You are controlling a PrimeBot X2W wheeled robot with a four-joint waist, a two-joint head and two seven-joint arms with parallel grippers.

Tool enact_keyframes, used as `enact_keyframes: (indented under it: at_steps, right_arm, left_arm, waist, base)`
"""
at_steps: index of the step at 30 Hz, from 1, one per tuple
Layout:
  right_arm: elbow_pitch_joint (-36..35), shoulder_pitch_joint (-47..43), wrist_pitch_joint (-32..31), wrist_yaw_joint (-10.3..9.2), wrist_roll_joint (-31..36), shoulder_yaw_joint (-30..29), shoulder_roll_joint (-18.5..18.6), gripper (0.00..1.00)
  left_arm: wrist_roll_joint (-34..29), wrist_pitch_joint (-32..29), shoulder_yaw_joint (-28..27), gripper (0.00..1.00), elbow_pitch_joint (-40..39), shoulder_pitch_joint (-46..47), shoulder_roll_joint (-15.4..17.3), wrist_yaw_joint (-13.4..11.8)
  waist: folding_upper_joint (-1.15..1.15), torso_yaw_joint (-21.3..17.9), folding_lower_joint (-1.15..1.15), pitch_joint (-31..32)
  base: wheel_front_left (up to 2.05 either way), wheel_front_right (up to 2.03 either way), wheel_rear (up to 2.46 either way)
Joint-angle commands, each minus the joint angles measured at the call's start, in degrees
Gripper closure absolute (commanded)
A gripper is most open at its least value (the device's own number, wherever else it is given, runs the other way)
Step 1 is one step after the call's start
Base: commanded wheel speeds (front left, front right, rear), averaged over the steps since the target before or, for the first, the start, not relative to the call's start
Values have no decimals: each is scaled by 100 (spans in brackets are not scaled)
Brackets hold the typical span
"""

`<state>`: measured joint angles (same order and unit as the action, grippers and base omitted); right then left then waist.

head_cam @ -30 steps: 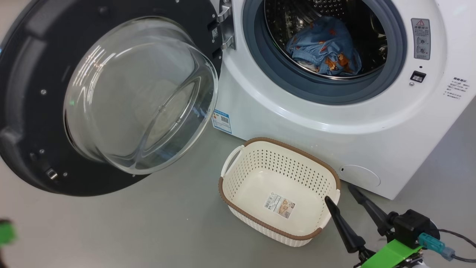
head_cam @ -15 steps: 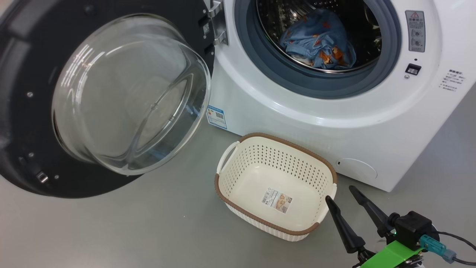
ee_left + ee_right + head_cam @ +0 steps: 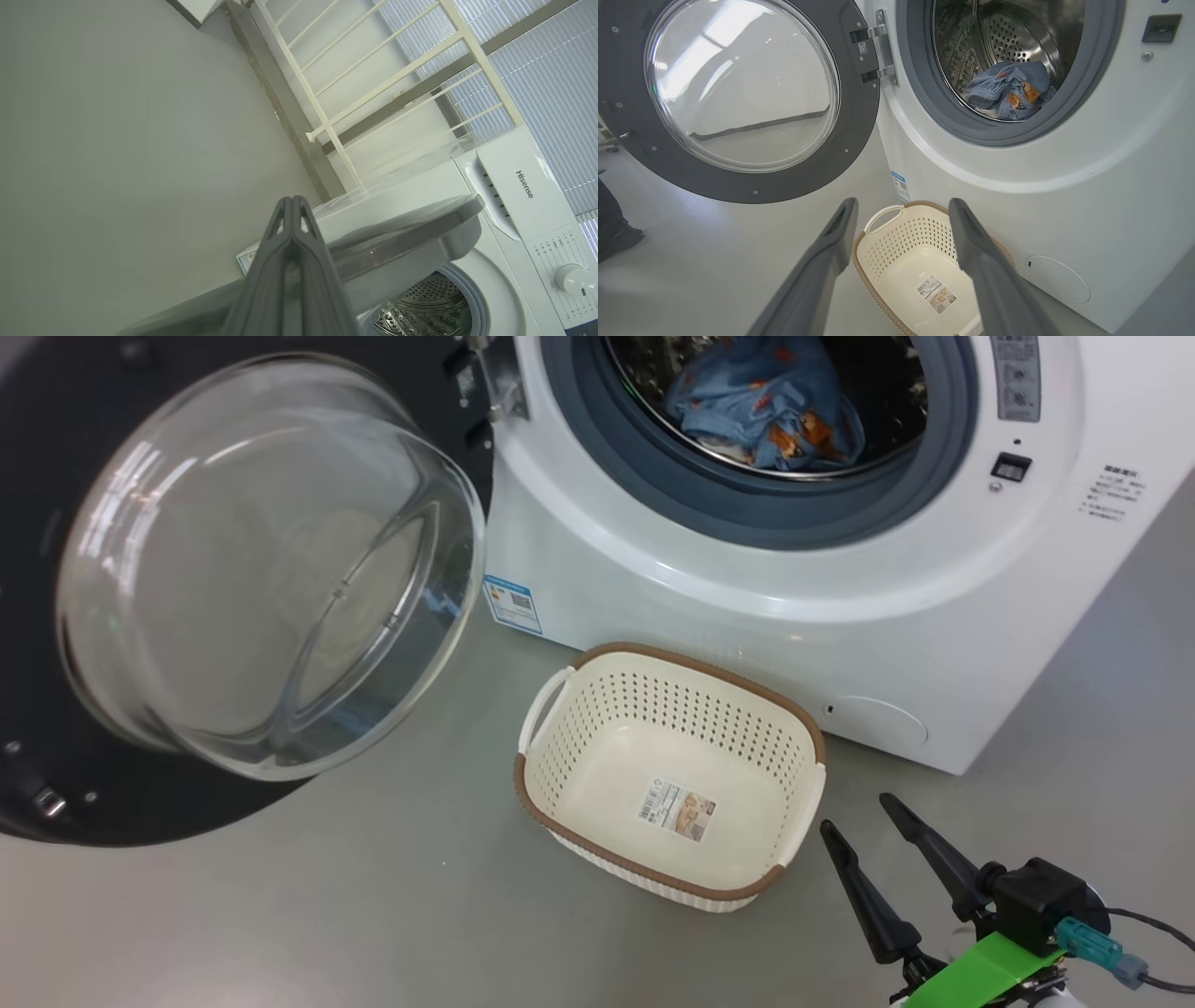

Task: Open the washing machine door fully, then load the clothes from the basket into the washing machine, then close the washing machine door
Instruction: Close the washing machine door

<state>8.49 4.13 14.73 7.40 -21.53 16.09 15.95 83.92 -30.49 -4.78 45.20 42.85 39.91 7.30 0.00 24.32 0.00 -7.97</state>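
Note:
The washing machine (image 3: 747,607) stands with its door (image 3: 56,803) swung wide to the left, glass bowl (image 3: 261,569) bulging toward me. The clothes (image 3: 761,406), light blue with orange prints, lie in the steel drum, also clothes (image 3: 1008,91) in the right wrist view. On the floor in front sits the basket (image 3: 653,658), holding nothing but its label. My right gripper (image 3: 854,813) hovers open just right of the basket, its fingers spread above the floor. My left gripper (image 3: 292,201) is shut on nothing, pointing past the door's edge (image 3: 420,219).
Grey floor surrounds the machine. A blue sticker (image 3: 512,605) and a round flap (image 3: 878,721) mark the machine's lower front. A white railing (image 3: 355,93) and window blinds stand behind the machine. A dark object (image 3: 612,228) lies on the floor at the far left.
The head camera has shifted, so the machine, door and basket sit further left and higher in the picture. A green blur at the lower left edge is gone. The right gripper stays open.

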Motion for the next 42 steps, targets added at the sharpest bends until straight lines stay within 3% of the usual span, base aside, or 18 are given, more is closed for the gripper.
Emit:
enact_keyframes:
  at_steps: [1,9,17,29,42]
  right_arm:
    - [-135,164,27,9,52,131,50,0]
    - [-162,263,27,9,131,105,136,0]
    - [-161,258,27,9,158,58,131,0]
    - [-158,223,27,9,117,59,69,0]
    - [-274,144,27,9,120,-18,-66,0]
  left_arm:
    - [92,-158,-146,100,-30,217,499,18]
    - [450,-1261,11,100,176,184,586,18]
    - [739,-2276,154,100,-372,-112,572,18]
    - [1153,-3332,99,100,-2329,-879,462,19]
    - [1594,-4340,-164,100,-4614,-1463,-265,19]
  waist:
    - [0,-89,0,-97]
    - [0,-232,0,-312]
    - [0,-208,0,-314]
    - [0,-190,0,-152]
    - [0,-623,0,-81]
  base:
    - [0,0,0]
    - [0,0,0]
    - [0,0,0]
    - [0,0,0]
    - [0,0,0]
